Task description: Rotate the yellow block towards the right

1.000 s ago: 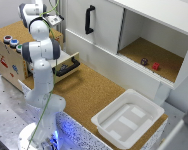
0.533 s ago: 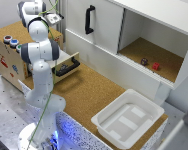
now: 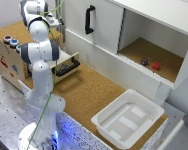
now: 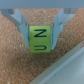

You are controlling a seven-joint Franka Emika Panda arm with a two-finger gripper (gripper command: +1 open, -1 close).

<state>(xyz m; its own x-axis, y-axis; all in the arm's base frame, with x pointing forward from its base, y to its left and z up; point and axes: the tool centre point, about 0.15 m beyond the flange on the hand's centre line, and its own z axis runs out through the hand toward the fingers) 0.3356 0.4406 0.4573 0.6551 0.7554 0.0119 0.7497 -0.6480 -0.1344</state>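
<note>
In the wrist view the yellow block (image 4: 40,39) is held high above brown cork, with dark letters on its faces. My gripper (image 4: 41,29) straddles it, one finger (image 4: 22,25) against each side, and appears shut on it. In the exterior view the gripper (image 3: 55,21) is at the far left, above the top of the wooden unit and partly behind the arm. The block is hidden there.
A drawer (image 3: 67,67) stands open below the arm. A white tray (image 3: 128,120) sits at the cork counter's front right. The white cabinet has a black handle (image 3: 88,20), and its open compartment holds a red piece (image 3: 155,65) and a dark one (image 3: 143,61).
</note>
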